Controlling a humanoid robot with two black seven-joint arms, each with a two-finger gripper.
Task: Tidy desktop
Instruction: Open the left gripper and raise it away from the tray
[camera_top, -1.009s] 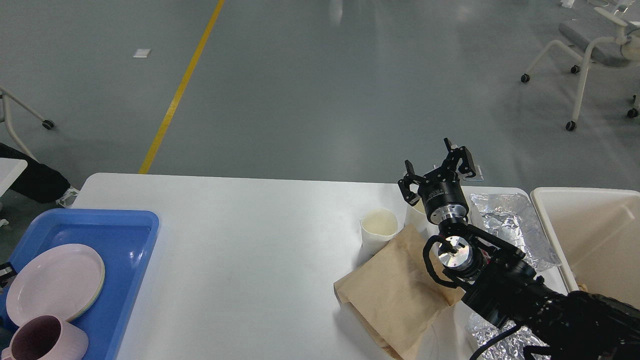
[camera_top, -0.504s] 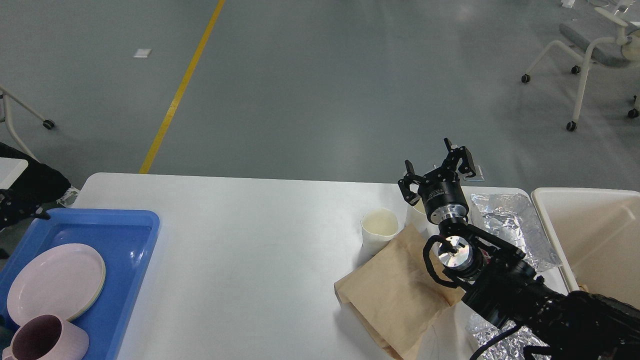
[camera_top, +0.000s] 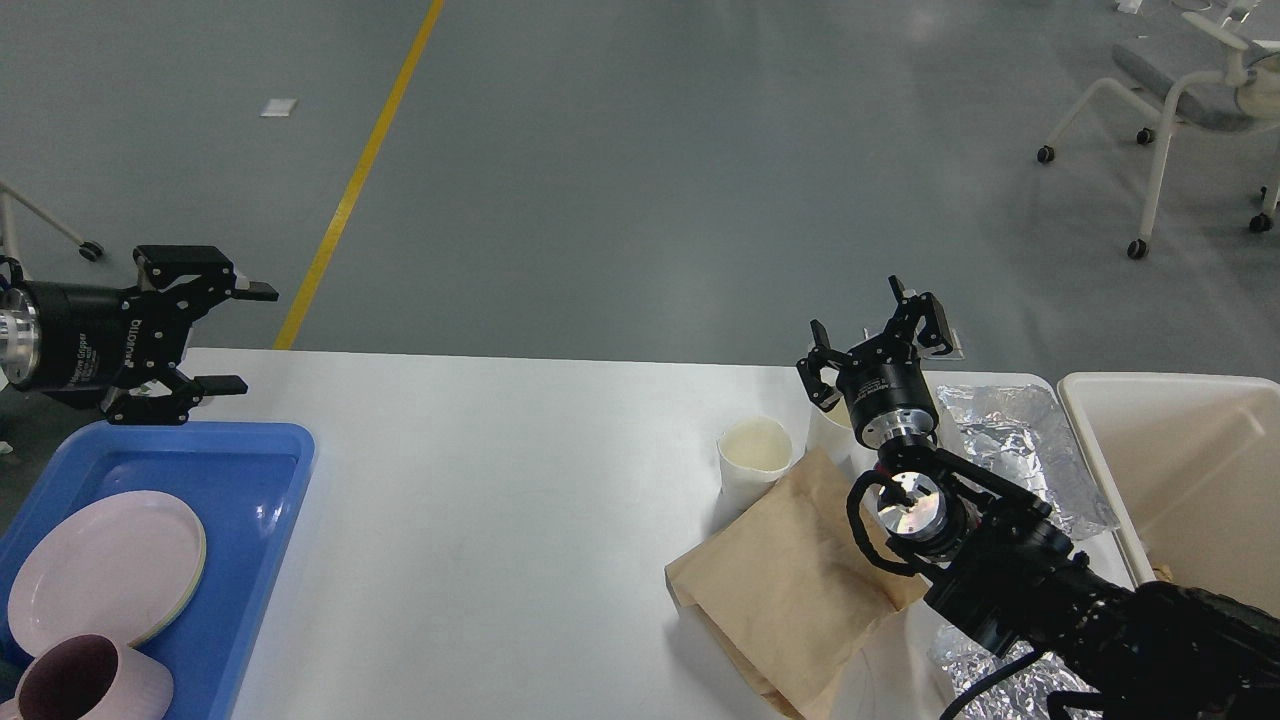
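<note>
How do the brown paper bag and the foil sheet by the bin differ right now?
The brown paper bag is matte tan and lies fairly flat near the desktop's front edge; the foil sheet is shiny silver, crinkled, and sits farther back beside the cream bin. My right arm crosses part of both. Both rest on the desktop.

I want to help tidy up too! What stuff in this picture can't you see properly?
Head view only:
- A second white cup: mostly hidden behind the right gripper.
- The foil: partly covered by the right arm, and cut off at the bottom edge.
- The cream bin: its inside is cut off by the right edge.
- The pink mug: cut off by the bottom edge.
- The brown paper bag: whatever is inside cannot be seen.
</note>
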